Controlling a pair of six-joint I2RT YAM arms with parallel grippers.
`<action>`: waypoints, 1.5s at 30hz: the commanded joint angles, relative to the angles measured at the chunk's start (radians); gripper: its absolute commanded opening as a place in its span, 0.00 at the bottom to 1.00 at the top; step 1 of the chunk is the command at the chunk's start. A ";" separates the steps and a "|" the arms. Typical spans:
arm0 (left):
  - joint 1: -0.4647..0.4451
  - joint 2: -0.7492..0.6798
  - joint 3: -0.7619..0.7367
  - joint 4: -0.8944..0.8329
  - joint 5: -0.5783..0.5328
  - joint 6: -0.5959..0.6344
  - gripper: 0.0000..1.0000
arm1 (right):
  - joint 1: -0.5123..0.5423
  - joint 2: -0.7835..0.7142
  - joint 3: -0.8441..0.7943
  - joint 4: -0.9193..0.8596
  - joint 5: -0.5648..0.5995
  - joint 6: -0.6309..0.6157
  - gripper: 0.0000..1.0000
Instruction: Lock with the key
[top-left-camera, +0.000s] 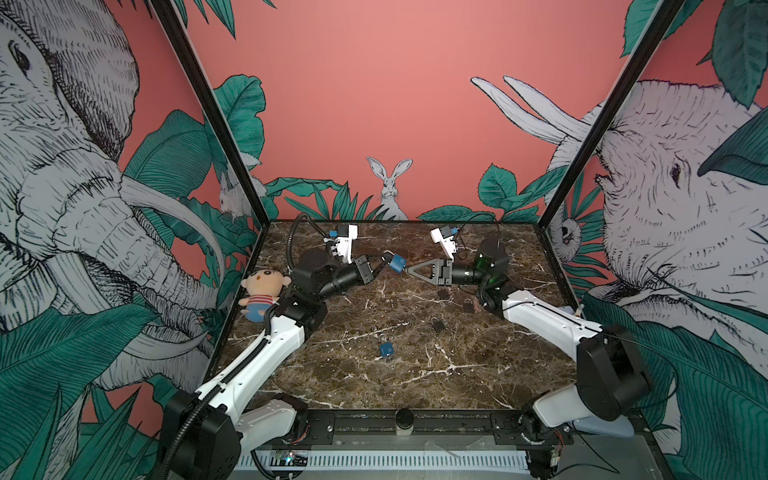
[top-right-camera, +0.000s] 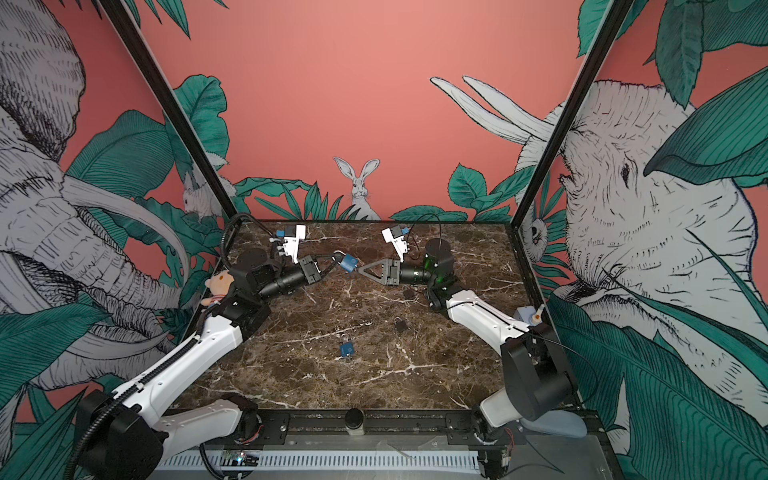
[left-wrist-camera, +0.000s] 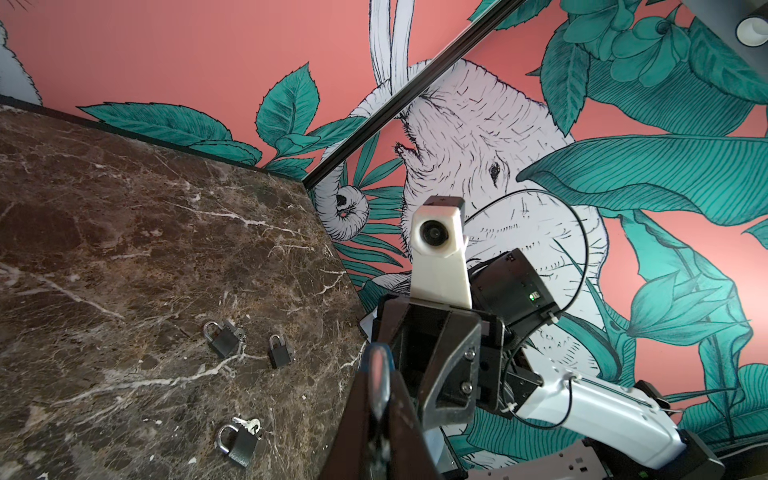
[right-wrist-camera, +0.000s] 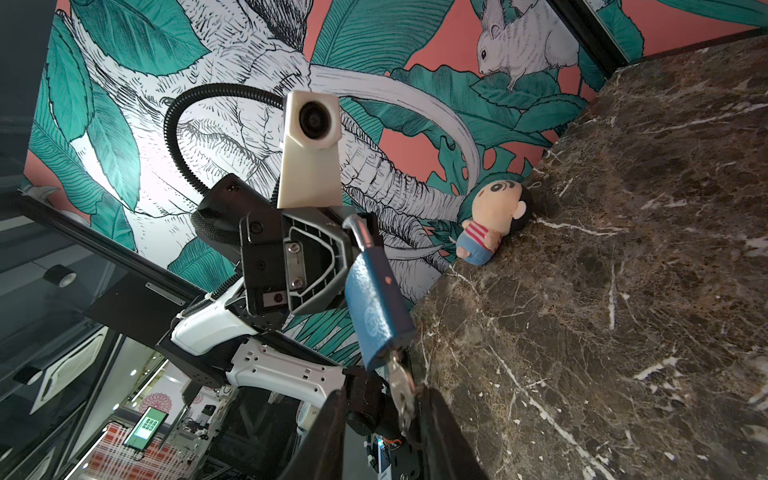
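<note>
A blue padlock hangs in the air above the back of the marble table. My left gripper is shut on its silver shackle. In the right wrist view the blue padlock has a silver key stuck in its bottom end. My right gripper faces it from the right, open. The key lies between its fingers, against one of them, with a gap to the other.
A second blue padlock lies mid-table. Three black padlocks lie to the right, one with a small key beside it. A plush doll lies at the left wall.
</note>
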 joint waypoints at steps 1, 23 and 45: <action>0.005 -0.010 0.038 0.072 0.000 -0.012 0.00 | 0.010 0.011 0.033 0.083 -0.020 0.019 0.30; 0.043 -0.024 0.033 0.099 0.000 -0.041 0.00 | 0.011 0.022 0.021 0.086 -0.013 0.028 0.00; 0.136 0.111 0.086 -0.296 0.160 0.176 0.00 | -0.165 -0.242 -0.119 -0.496 0.219 -0.300 0.00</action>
